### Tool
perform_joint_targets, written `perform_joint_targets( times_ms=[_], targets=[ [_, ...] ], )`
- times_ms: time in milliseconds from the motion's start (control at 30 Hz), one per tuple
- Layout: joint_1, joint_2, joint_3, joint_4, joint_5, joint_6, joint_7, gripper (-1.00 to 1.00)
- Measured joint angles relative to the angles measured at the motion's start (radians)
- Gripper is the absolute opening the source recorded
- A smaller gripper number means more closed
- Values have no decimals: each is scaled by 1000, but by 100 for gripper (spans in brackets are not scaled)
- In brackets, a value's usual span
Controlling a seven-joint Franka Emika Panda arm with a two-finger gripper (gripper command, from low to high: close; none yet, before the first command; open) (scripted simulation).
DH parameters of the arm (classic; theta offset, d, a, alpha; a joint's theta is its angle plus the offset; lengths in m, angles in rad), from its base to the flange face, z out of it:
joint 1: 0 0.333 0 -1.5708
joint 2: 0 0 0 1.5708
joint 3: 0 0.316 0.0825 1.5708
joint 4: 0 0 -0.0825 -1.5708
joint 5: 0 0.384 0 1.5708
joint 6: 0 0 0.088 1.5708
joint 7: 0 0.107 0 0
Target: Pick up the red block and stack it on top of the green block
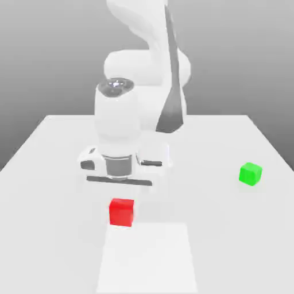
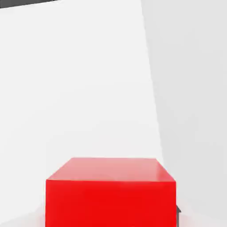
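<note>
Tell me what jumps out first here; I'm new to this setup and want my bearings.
The white robot arm dominates the middle of the exterior view, bent low over the white table. Right below its hand sits the red block, large in the hand view. The green block sits apart, toward the exterior view's right.

in the exterior view the arm (image 1: 146,69) runs off the picture's top edge, so its upper links are cut away. the pincer (image 1: 122,192) points down over the red block (image 1: 122,212), and its fingertips cannot be made out between the hand's body and the block; whether they touch the block cannot be told there. the surface (image 1: 229,241) is cropped at the picture's lower edge and both sides. in the hand view the red block (image 2: 111,195) is cut by the picture's edge, its lower part out of sight.
</note>
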Motion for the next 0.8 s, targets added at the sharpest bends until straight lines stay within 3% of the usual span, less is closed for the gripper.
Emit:
perform_joint_targets(
  times_ms=[800],
  targets=[
    [637,-120,333,-18,150,-97,-692,-100]
  ],
)
